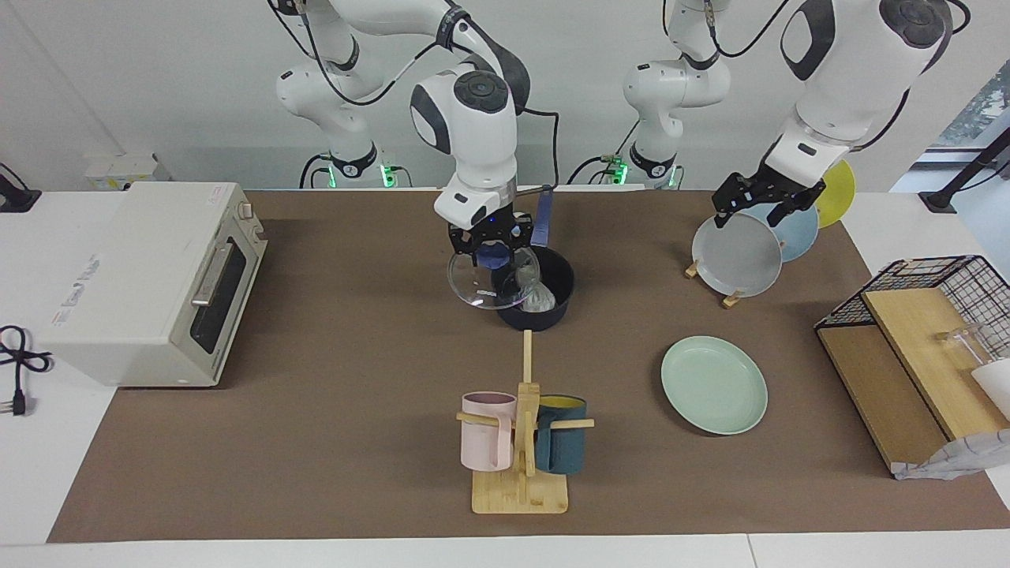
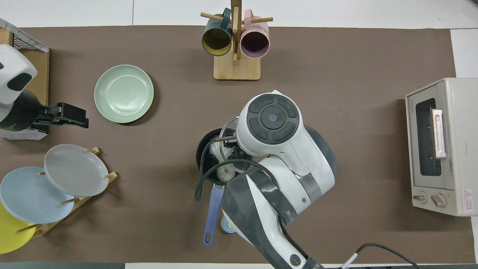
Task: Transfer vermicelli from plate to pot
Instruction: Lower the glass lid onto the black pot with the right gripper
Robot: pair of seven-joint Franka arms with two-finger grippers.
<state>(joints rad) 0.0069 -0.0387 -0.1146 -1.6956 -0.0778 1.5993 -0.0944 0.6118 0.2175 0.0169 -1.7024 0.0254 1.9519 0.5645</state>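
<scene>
The dark navy pot stands mid-table, its long blue handle pointing toward the robots. Both whitish vermicelli nests lie inside it, and they also show in the facing view. The mint-green plate lies bare toward the left arm's end, farther from the robots than the pot. My right gripper is shut on the blue knob of a glass lid and holds it tilted over the pot's rim. My left gripper hangs beside the grey plate.
A plate rack with the grey plate, a light blue plate and a yellow plate stands near the left arm. A mug rack holds pink and dark teal mugs. A toaster oven and a wire basket stand at the table's ends.
</scene>
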